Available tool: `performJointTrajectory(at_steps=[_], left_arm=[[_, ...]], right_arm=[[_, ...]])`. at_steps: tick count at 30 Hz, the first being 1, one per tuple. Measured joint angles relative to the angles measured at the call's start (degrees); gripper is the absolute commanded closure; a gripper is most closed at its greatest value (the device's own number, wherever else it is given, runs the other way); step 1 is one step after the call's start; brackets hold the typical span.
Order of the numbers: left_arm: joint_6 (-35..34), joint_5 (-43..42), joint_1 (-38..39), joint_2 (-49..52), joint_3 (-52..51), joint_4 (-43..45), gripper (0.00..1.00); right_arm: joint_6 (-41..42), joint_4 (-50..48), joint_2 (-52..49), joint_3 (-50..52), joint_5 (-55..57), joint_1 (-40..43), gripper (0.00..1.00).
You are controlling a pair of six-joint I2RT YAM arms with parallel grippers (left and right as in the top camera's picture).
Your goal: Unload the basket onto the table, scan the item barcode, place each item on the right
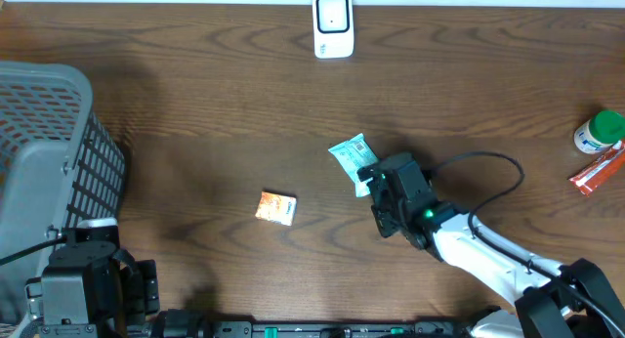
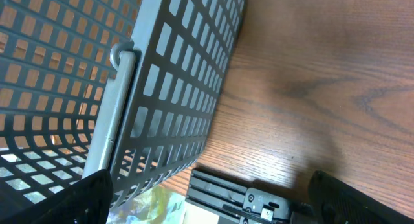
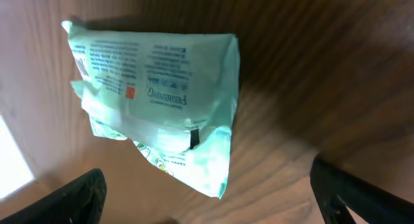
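— What sits on the wooden surface [image 1: 195,104]?
— A grey mesh basket [image 1: 59,123] at far left. The left end effector [image 2: 207,201] is beside it, fingers spread and empty.
— And the right end effector [image 3: 206,191]?
— Released, fingers wide. The green packet [image 3: 155,101] lies flat just right of centre in the overhead view, ungripped, just ahead of those fingers.
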State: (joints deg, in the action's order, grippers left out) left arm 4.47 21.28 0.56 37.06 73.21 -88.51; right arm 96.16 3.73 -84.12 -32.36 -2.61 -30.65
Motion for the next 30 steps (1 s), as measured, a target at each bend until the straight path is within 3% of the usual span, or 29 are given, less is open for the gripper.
performJointTrajectory(at_steps=[7, 9, 10, 14, 22, 27, 30], left_arm=[[0.0, -0.02, 0.0, 0.0, 0.0, -0.02, 0.04], [0.0, 0.0, 0.0, 0.0, 0.0, 0.0, 0.04], [0.0, -0.02, 0.0, 0.0, 0.0, 0.0, 0.04], [0.0, 0.0, 0.0, 0.0, 0.0, -0.04, 0.04], [0.0, 0.0, 0.0, 0.0, 0.0, -0.02, 0.04], [0.0, 0.0, 0.0, 0.0, 0.0, -0.02, 0.04], [0.0, -0.02, 0.0, 0.0, 0.0, 0.0, 0.04]], right_arm=[[5.51, -10.64, -1.53, 3.34, 2.86, -0.94, 0.01], [5.79, -16.33, -4.66, 3.04, 2.69, -1.01, 0.06], [5.86, -18.47, -5.84, 2.91, 2.43, -1.03, 0.33], [6.29, -26.14, -13.7, 1.86, 0.22, -1.05, 0.99], [1.11, -25.49, -14.16, 2.51, -2.38, -0.13, 0.99], [-11.26, -18.32, -4.24, 7.23, -3.06, 1.33, 0.98], [-21.44, -12.46, 8.46, 8.28, -5.55, 1.77, 0.98]])
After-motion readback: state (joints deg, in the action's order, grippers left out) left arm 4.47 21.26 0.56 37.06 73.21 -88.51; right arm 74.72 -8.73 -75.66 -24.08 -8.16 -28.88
